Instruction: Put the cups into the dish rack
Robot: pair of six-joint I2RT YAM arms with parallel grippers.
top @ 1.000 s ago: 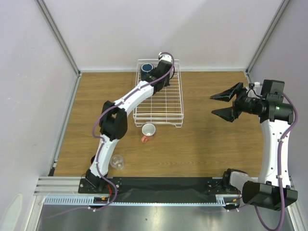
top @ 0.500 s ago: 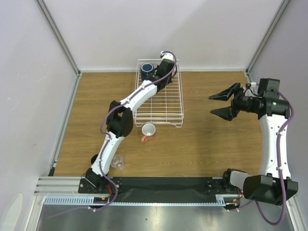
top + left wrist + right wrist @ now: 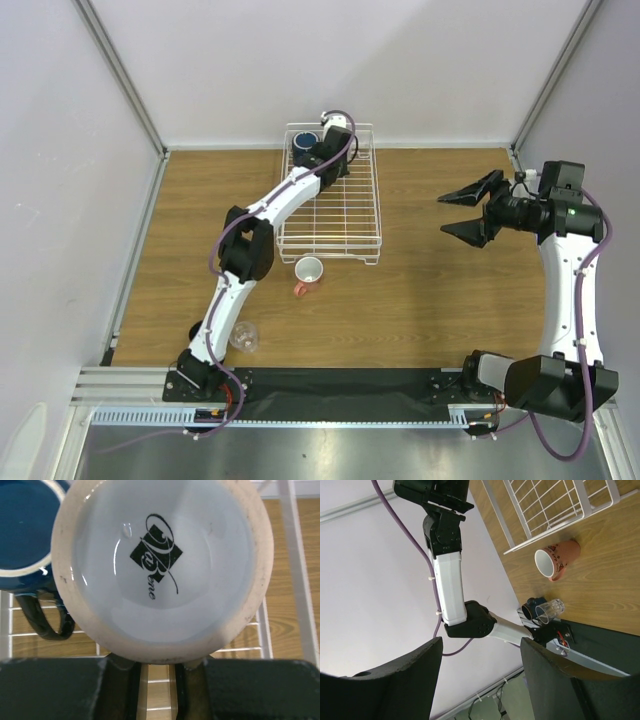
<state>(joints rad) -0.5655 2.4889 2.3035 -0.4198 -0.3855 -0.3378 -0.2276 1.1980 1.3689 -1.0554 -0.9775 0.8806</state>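
Near left arm base: tumbler [image 3: 243,336] and small dark cup [image 3: 535,608] left unloaded on table [image 3: 450,300] | left gripper [image 3: 157,669] clenched on grey mug [image 3: 162,565], held bottom-up at rack [image 3: 376,215] far end, just beside racked navy mug [image 3: 304,142] | pink cup [image 3: 308,272] lying outside near rail | most grid unoccupied | right gripper [image 3: 470,212] spread, nothing held, well right of rack.

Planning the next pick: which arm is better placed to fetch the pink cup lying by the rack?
Probably the right. The right gripper is open and empty above the table, while the left gripper is shut on the light grey mug at the far end of the dish rack.
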